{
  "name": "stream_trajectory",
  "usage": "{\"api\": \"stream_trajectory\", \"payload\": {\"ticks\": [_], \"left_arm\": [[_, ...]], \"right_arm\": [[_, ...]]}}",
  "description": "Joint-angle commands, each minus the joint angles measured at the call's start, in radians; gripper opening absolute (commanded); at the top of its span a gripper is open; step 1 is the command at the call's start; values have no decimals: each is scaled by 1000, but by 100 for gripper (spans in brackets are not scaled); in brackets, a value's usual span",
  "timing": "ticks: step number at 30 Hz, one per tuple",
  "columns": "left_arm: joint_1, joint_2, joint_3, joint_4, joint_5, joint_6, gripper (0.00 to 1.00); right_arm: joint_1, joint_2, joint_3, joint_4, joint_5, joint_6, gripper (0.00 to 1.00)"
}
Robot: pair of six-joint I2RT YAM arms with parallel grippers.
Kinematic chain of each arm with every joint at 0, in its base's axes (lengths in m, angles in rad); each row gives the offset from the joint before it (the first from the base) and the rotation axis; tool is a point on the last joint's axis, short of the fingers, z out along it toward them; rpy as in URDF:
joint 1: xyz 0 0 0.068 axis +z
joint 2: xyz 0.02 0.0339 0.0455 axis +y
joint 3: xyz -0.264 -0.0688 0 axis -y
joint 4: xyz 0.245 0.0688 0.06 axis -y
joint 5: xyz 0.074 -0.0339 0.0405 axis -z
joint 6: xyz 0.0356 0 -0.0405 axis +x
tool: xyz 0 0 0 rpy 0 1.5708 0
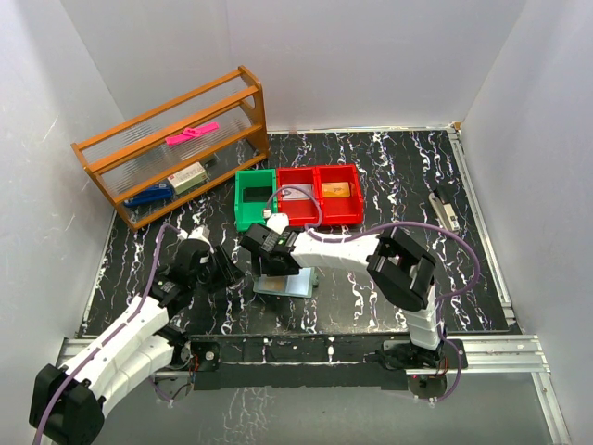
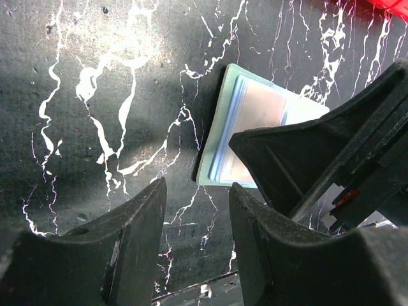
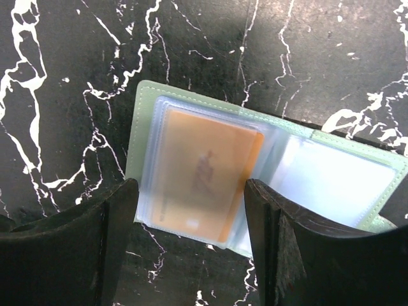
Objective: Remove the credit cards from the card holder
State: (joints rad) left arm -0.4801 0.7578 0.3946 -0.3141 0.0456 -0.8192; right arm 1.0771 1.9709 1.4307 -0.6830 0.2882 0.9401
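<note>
One orange card [image 3: 204, 172] sits in a clear sleeve of the card holder [image 3: 299, 172], lying open on the table [image 1: 389, 158] near its front edge, left of centre. The right gripper [image 3: 191, 191] is over it, fingers spread either side of the card. The left gripper [image 2: 197, 191] is just beside it, fingers parted on nothing.

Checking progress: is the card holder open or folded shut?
Open. The card holder lies spread on the table, both halves showing, an orange card inside a clear sleeve.
</note>
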Motion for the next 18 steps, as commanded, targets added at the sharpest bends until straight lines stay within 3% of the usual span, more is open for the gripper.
{"api": "stream_trajectory", "payload": {"ticks": [1,13,18], "left_arm": [[-2,-3,29,-6,13,6,43],[-1,1,29,-9,20,5,43],[-1,18,39,3,34,15,43]], "right_arm": [[-9,19,-15,85,-25,-4,66],[-17,7,-78,35,12,41,69],[-19,1,-105,43,14,49,61]]}}
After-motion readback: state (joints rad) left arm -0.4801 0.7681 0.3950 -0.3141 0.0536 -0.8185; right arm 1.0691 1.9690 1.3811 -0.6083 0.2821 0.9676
